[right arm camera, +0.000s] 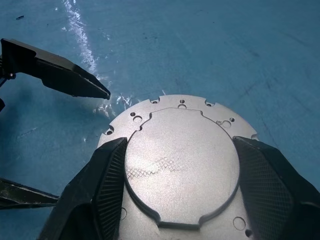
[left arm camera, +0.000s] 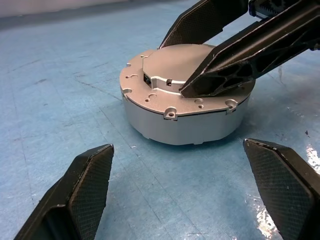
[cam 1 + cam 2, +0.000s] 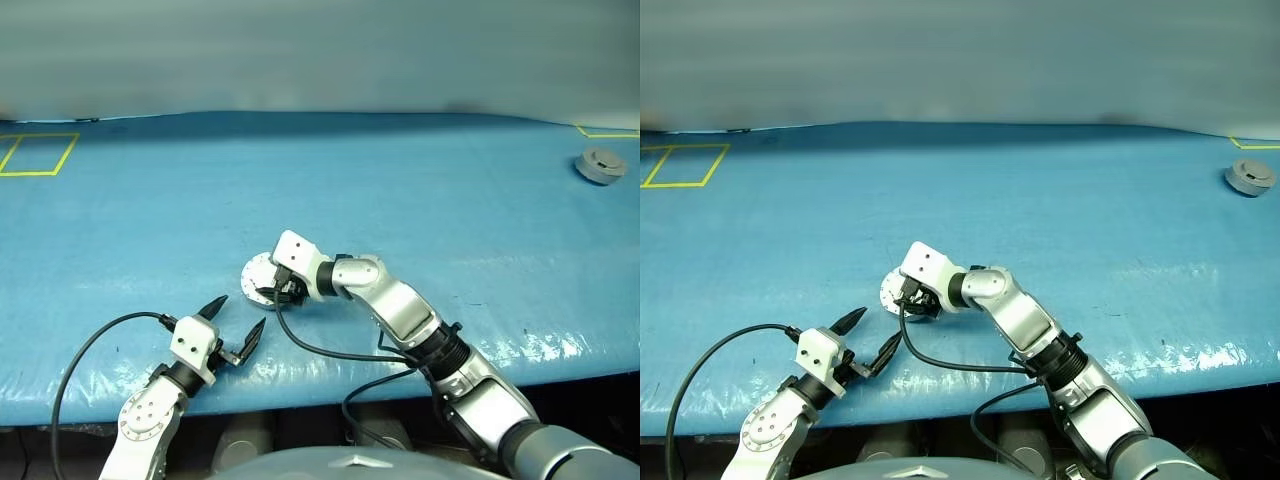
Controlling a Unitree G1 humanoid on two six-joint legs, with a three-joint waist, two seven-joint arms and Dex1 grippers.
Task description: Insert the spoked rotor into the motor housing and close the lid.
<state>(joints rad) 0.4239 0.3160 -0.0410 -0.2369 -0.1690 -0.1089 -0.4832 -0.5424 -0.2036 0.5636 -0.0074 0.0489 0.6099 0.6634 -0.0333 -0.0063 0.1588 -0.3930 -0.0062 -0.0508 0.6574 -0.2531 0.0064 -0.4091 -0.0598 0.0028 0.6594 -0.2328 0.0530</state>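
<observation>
My right claw sits on the lid, its fingers straddling the raised centre of the plain grey face, seemingly to press or seat it on the motor housing, which stands near the tabletop's near edge, slightly left of centre. My left claw hangs wide open and empty just to the near left, pointed at the housing as if ready to steady it. Open blue surface lies all around; a small grey disc rests far right, well apart.
</observation>
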